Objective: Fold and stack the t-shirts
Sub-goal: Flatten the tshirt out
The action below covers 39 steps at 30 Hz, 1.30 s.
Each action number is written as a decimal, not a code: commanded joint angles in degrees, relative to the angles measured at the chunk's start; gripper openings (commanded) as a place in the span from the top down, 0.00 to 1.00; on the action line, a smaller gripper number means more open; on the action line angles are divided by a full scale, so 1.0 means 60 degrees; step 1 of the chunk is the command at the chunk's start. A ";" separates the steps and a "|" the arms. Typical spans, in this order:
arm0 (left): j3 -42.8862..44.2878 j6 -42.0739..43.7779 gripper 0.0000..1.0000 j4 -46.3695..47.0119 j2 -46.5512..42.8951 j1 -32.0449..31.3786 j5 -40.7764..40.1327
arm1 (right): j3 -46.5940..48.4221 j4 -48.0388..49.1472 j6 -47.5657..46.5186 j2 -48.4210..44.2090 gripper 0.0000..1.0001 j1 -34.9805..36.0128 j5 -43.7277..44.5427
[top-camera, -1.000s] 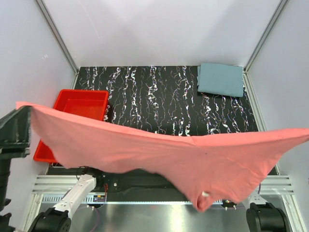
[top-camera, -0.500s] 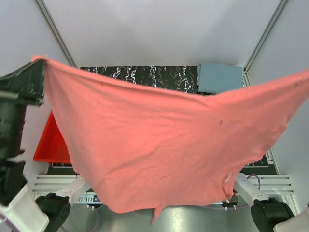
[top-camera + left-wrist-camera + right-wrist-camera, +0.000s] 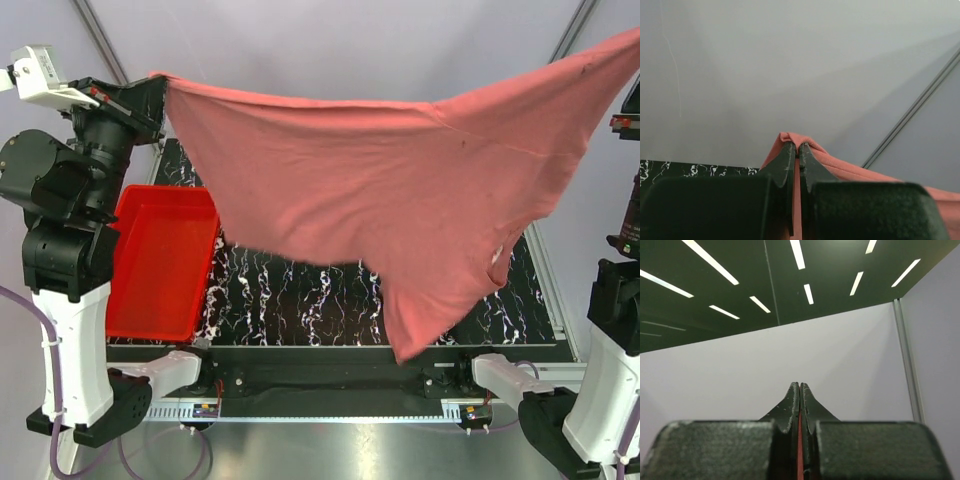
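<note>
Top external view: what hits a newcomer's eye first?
The salmon-pink t-shirt, stretched in mid-air across the whole view, its lower part hanging over the black patterned table. The left gripper and right gripper are each shut on a raised corner. A red tray sits at the table's left.

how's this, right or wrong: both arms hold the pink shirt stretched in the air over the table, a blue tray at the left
Wrong on one point: the tray is red, not blue, as the top external view shows. The pink shirt is held as you say.
</note>
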 commanded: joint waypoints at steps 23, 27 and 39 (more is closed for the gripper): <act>0.1182 0.1473 1.00 0.3347 -0.1915 -0.0006 -0.1516 | 0.1586 0.0407 0.0806 -0.1370 1.00 0.0041 -0.0354; 0.1401 0.1445 1.00 0.3538 -0.1462 -0.0006 -0.1458 | 0.1515 0.0055 0.0471 -0.1005 1.00 0.0041 0.0463; -0.3310 0.0200 1.00 0.4824 -0.0086 -0.0006 -0.0272 | -0.5526 0.0582 -0.0145 -0.2554 1.00 0.0027 0.2265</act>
